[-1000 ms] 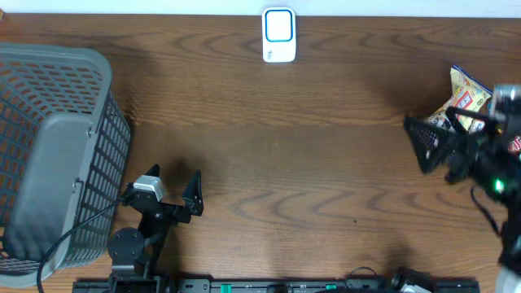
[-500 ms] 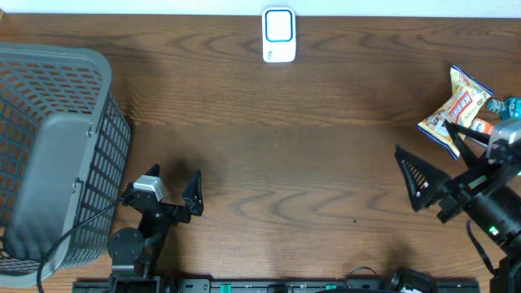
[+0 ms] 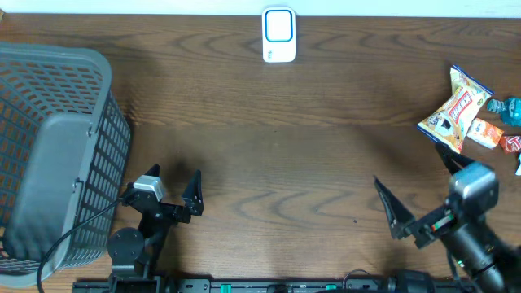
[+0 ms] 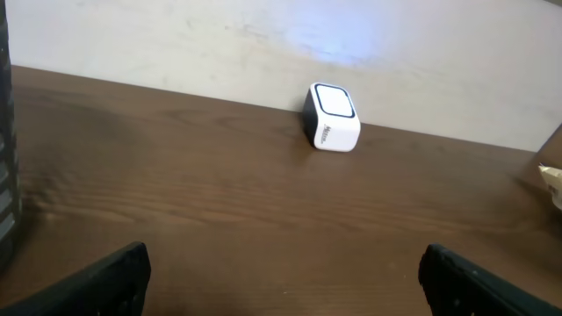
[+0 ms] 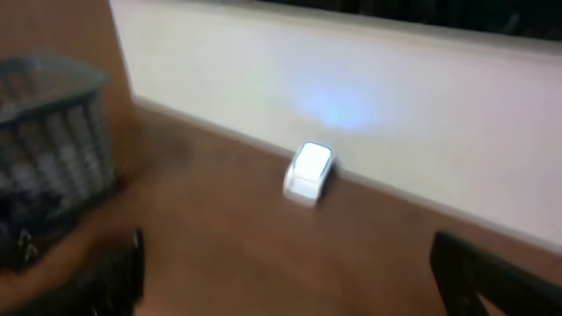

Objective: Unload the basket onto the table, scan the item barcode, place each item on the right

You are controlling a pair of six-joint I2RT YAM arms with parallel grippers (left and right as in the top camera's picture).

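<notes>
The white barcode scanner (image 3: 278,34) with a blue-ringed face stands at the middle of the table's far edge, and it shows in both wrist views (image 4: 333,117) (image 5: 309,171). A yellow snack bag (image 3: 456,110) lies at the far right among other small packets; no barcode shows on it. My right gripper (image 3: 409,169) hangs open and empty near the front right, apart from the bag and turned toward the scanner. Its view is blurred, with dark fingers (image 5: 114,272) at the bottom corners. My left gripper (image 3: 174,175) rests open and empty at the front left, its fingers (image 4: 97,285) wide apart.
A grey mesh basket (image 3: 49,155) fills the left side of the table and shows in the right wrist view (image 5: 53,132). An orange packet (image 3: 488,132), a teal item (image 3: 511,107) and a red item (image 3: 513,144) lie beside the snack bag. A pale wall runs behind the scanner.
My right arm has drawn back from the items at the far right toward the front edge and swung leftward, still open and empty. The left arm has not moved.
</notes>
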